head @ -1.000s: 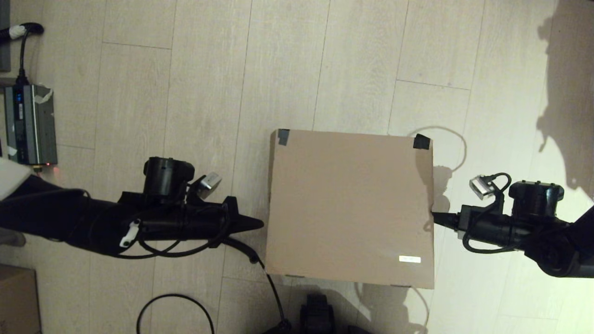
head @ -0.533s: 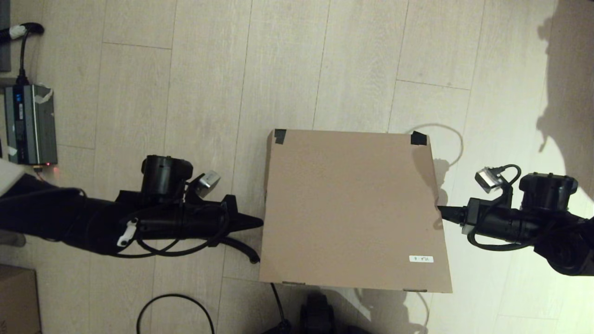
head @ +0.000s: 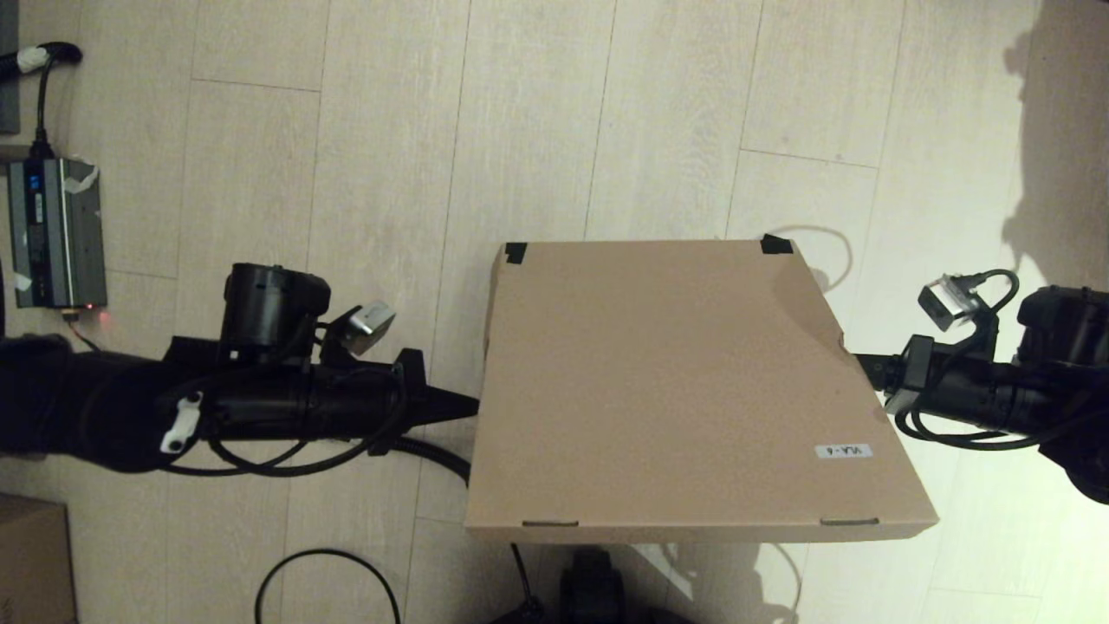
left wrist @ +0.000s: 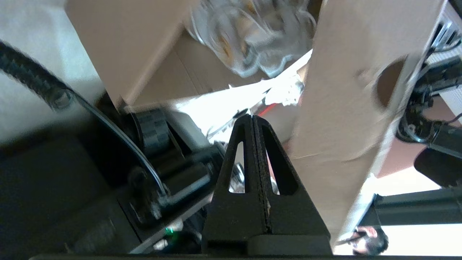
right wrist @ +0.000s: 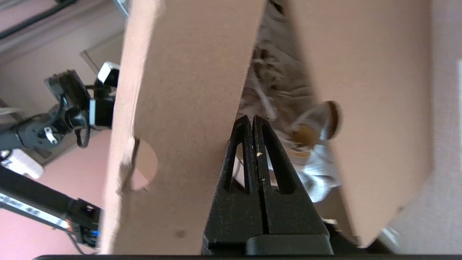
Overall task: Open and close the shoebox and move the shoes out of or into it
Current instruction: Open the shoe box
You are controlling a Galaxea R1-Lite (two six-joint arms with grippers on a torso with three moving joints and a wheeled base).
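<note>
My left claw point(head: 472, 405) is pinched shut, empty, tip at the left edge of the shoebox point(head: 676, 381) lid. My right claw point(head: 853, 360) is also pinched shut, empty, tip under the lid's right edge. Lid is tilted up, near edge raised toward me, hinge on the far side with black tape point(head: 515, 252) on both far corners, white label point(head: 843, 451) near right. Box sits on the floor point(head: 390, 130) centre, long axis left-right. Shoes point(left wrist: 252, 39) inside, blurred, direction unclear. Grey device point(head: 54, 232) far left.
</note>
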